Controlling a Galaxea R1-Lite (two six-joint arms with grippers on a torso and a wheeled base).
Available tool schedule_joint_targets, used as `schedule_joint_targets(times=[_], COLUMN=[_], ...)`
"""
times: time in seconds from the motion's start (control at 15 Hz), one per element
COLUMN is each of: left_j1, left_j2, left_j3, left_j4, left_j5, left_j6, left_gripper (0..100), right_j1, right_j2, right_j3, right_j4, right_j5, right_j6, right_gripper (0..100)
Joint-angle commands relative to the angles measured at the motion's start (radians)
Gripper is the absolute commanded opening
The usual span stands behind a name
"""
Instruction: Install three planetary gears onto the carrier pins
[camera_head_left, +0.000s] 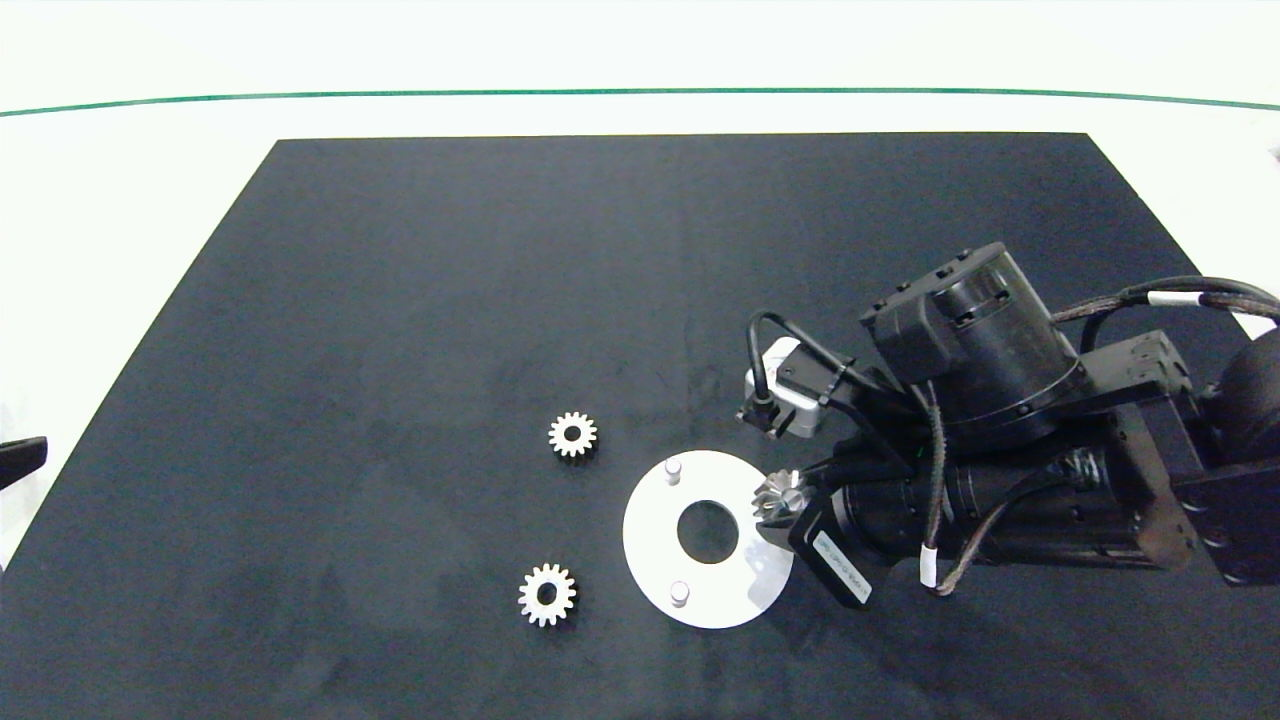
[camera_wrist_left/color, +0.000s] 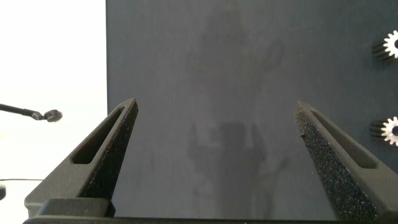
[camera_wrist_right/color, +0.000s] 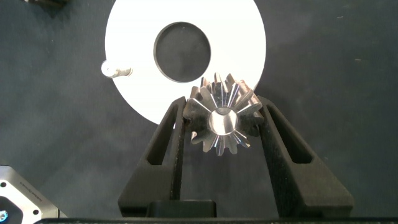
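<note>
You've got 3 small shiny gears w/ pointy teeth. Two lie flat on the mat: one (camera_head_left: 573, 435) at 10 o'clock from the white disc (camera_head_left: 655, 545), one (camera_head_left: 547, 595) at 8 o'clock. The 3rd gear (camera_head_left: 779, 495) is tipped on edge over the disc's 3 o'clock rim. Two grey pins, at 11 (camera_head_left: 673, 468) & 7 (camera_head_left: 680, 594), stand bare.

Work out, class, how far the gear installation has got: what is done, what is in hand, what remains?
Done: nothing is seated yet; the two pins visible on the white disc are bare. In hand: the right gripper holds one gear at the disc's edge. Left: two gears lie on the mat, and the left gripper hovers open, off to the side.
</note>
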Motion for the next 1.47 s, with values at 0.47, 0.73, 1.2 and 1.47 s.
schedule_joint_targets(times=[0.47,0.73,1.2,1.47], left_j1=[0.002,0.002,0.002,0.002], left_j2=[-0.002,-0.004,-0.006,-0.006], left_j3=[-0.002,-0.003,-0.002,-0.002], left_j4=[0.003,0.003,0.003,0.001], left_j5=[0.000,0.000,0.000,0.000], left_j6=[0.001,0.001,0.001,0.003], left_gripper=[100,100,100,100], right_j1=[-0.006,-0.003,-0.003,-0.004], right_j2=[0.036,0.039,0.056,0.057], right_j3=[0.001,0.002,0.001,0.001], right_j4=[0.002,0.005,0.005,0.004], right_j5=[-0.032,-0.032,-0.033,-0.059], right_j6=[-0.003,-0.003,-0.003,-0.004], right_gripper=[7,7,7,7])
